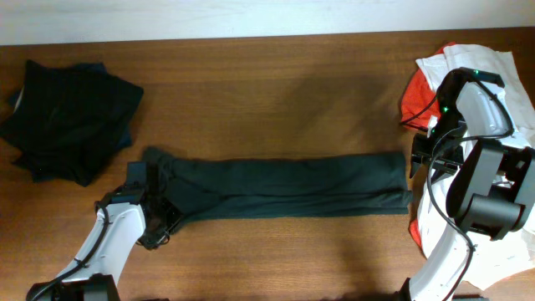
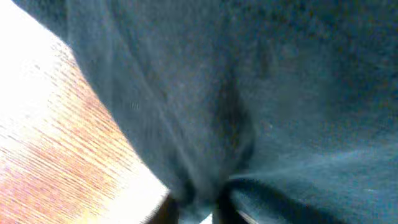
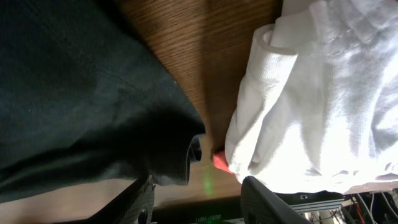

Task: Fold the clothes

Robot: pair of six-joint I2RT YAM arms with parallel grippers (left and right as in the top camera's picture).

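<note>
Soft, limp trousers (image 1: 284, 188) are stretched across mid-frame. Their left end is pinched by the left gripper (image 1: 159, 219); the right gripper (image 1: 415, 160) is spread at the hem (best grasped there).

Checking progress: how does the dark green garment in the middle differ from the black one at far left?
The green garment lies stretched long across the table; the black garment sits in a compact heap. The left claw pinches the green garment; nothing touches the black garment. Both are dark and rest on the table.
</note>
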